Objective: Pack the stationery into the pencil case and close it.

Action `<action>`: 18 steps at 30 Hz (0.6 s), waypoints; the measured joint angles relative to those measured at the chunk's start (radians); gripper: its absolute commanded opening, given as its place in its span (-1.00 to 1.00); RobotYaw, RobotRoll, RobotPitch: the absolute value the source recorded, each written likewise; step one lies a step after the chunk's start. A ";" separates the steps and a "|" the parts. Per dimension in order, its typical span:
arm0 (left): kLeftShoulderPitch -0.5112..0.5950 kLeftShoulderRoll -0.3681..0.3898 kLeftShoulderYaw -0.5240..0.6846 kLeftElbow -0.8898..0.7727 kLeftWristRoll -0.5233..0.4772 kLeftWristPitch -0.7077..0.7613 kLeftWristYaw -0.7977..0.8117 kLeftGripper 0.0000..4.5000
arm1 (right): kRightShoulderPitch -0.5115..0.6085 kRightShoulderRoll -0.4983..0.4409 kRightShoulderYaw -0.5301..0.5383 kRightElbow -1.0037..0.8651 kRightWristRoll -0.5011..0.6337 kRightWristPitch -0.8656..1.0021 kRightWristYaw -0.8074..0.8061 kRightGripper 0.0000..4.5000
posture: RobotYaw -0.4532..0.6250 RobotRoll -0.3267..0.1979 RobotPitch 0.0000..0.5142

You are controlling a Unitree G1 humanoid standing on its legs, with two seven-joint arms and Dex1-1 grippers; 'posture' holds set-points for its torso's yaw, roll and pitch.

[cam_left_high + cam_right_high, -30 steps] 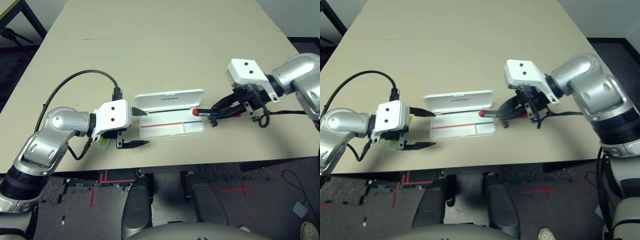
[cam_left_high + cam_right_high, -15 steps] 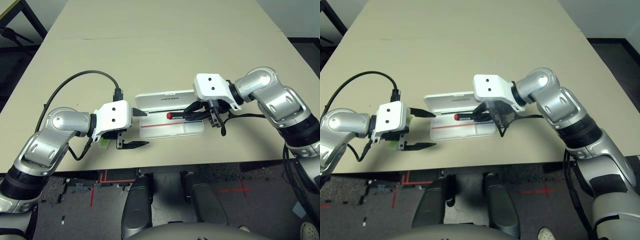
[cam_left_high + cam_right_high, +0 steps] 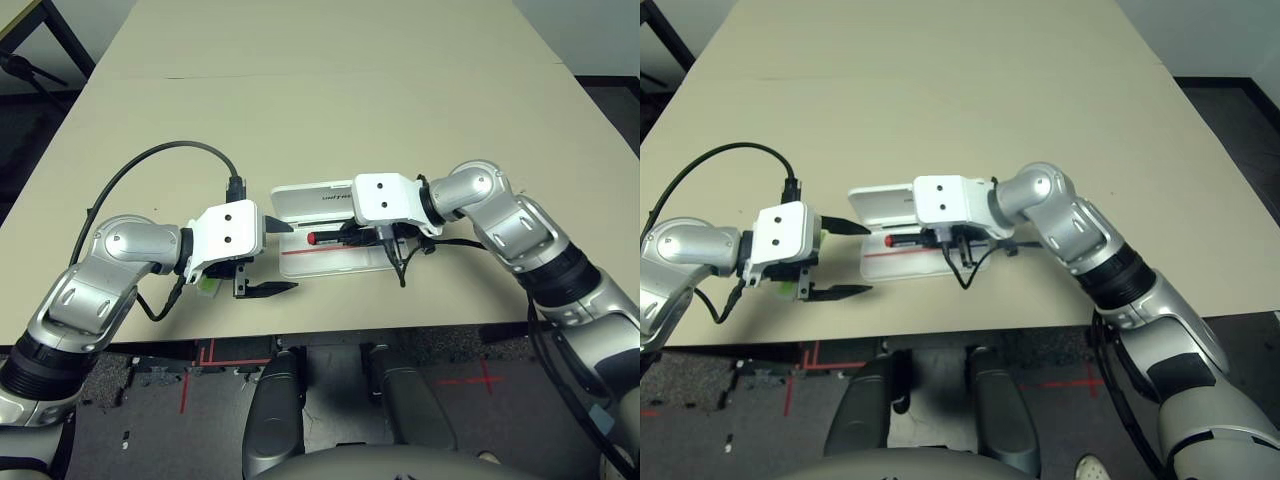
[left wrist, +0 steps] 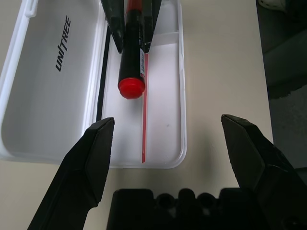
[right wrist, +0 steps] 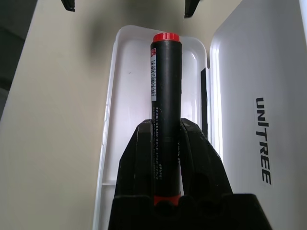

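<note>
Marker going in: the robot's right gripper point(image 5: 167, 158) is clamped on the marker point(image 5: 164, 100), held lengthwise just over the tray of the open pencil case point(image 3: 375, 262), red end pointing toward 9 o'clock across the table in the head view. Whether the marker already touches the tray floor can't be told. Case sits near the table's front edge, lid point(image 3: 315, 199) folded back flat at the tray's 12 o'clock side. Left gripper point(image 3: 268, 258) waits just beside the case at its 9 o'clock end, fingers spread wide, holding nothing. A bit of light green, prob. the highlighter point(image 3: 207, 287), peeks out under that hand.

Step in hand, by my read: placing the marker. Next move calls for lowering it flat along the tray, then letting go w/o dragging it back out.

Legible writing: "UNITREE" in dark letters on the lid. Marker barrel carries a label w/ print too small to read.
</note>
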State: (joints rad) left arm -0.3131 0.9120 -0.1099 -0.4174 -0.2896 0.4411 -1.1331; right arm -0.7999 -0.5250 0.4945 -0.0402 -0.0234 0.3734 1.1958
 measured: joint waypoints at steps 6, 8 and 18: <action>0.000 0.000 0.000 0.000 0.000 0.004 0.000 1.00 | 0.001 0.020 0.000 0.003 -0.010 -0.003 -0.027 0.00 | 0.03 0.25 -0.22; -0.001 0.000 0.000 -0.001 0.000 0.006 0.000 1.00 | 0.001 0.026 -0.001 0.003 -0.009 -0.002 -0.033 0.33 | 0.03 0.25 -0.22; -0.008 0.000 -0.010 -0.001 -0.001 0.008 0.000 1.00 | 0.012 -0.041 -0.040 -0.064 0.062 0.055 0.034 0.98 | 0.01 0.25 -0.23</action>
State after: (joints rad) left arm -0.3209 0.9120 -0.1202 -0.4179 -0.2902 0.4495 -1.1330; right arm -0.7880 -0.5657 0.4547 -0.1043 0.0387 0.4287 1.2303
